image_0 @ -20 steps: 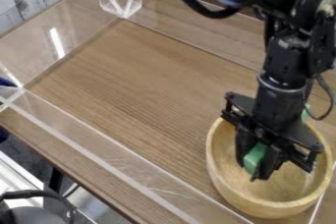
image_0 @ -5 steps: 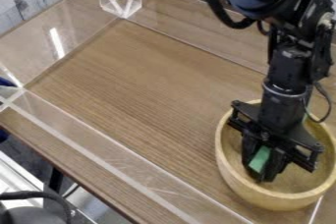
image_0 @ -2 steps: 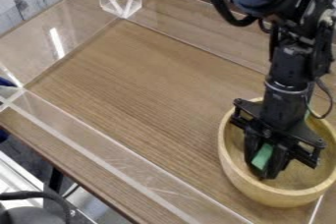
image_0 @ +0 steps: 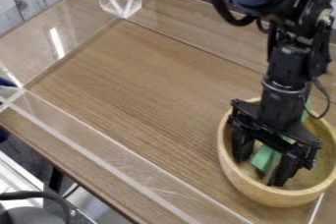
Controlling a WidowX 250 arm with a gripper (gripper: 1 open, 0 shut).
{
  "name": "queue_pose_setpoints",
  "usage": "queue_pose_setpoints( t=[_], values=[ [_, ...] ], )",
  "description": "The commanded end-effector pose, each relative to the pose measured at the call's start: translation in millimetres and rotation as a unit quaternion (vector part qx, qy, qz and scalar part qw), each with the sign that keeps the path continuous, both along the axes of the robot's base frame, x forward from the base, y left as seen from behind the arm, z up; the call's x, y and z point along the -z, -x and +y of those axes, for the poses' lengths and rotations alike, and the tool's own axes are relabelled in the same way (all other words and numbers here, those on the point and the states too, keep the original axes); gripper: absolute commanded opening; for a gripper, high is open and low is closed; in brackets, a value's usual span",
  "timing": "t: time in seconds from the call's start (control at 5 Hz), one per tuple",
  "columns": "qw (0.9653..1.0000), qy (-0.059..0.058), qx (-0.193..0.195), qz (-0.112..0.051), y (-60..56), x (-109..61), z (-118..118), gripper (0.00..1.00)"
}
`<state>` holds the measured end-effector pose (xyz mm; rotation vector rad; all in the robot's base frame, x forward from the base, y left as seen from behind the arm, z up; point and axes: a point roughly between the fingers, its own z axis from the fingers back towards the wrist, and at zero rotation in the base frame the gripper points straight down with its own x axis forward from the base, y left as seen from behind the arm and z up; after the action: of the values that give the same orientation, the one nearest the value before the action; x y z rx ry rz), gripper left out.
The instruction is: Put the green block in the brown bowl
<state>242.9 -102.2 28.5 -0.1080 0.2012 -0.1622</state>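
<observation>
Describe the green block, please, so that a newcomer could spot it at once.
Look to the near right corner of the wooden table, where a round tan wooden bowl sits. Inside it, between the black fingers of the open end effector, is the green block, the only bright green thing there.

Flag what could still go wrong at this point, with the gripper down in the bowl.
1. The gripper is open, but the green block sits between its fingers; it may cling to a pad and lift out when the arm rises.
2. The fingers reach deep inside the bowl, close to its rim; a sideways retreat could catch the rim and drag or tip it.
3. The bowl lies near the table's edge, so a nudge might push it off.
</observation>
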Motion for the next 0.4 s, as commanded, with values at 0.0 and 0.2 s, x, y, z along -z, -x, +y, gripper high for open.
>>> queue_pose_setpoints(
  t=[0.0, 0.2],
  values=[
    [0.9995, 0.004, -0.014, -0.026, -5.7, -19.3, 7.1, 1.0],
    [0.9989, 0.002, -0.02, -0.041, -6.5, -32.3, 10.9, 1.0]
  ],
)
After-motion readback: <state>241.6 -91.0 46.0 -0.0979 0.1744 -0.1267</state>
